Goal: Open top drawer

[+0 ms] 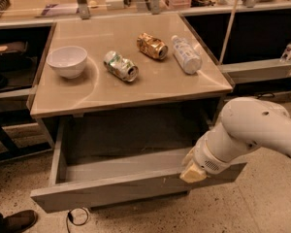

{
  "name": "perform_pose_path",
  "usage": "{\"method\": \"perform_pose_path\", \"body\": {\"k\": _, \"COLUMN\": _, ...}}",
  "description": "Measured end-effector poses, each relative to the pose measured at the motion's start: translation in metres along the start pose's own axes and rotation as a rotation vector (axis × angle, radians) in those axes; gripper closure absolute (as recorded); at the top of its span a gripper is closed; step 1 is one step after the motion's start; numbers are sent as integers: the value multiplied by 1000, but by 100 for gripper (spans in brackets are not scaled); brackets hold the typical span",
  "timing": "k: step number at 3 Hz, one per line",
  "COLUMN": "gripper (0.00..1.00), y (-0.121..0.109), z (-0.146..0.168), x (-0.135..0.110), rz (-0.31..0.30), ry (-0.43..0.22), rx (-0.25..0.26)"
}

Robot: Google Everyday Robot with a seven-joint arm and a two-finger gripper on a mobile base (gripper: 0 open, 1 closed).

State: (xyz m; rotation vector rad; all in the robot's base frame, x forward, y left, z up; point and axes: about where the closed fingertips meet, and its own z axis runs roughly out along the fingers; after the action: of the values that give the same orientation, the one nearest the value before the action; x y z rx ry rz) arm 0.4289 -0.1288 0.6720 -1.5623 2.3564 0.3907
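The top drawer [111, 188] is a wide grey metal drawer under the beige tabletop. It stands pulled out toward the camera, and its deep dark box interior [131, 140] shows. My gripper [191, 171] is at the right end of the drawer's front panel, at its top edge. The white arm [252, 130] comes in from the right and covers the drawer's right end.
On the tabletop [102, 93] stand a white bowl [67, 60], a crushed green-white can [120, 66], a gold can [152, 45] and a lying plastic bottle [186, 54]. Counters run behind and on both sides. A shoe [14, 221] and a cable [77, 216] lie on the floor at lower left.
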Motion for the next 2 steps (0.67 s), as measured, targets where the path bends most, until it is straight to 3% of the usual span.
{"method": "perform_pose_path", "body": {"k": 2, "gripper": 100, "y": 20, "z": -4, "x": 13, "rz": 24, "ry": 23, "rx": -2}}
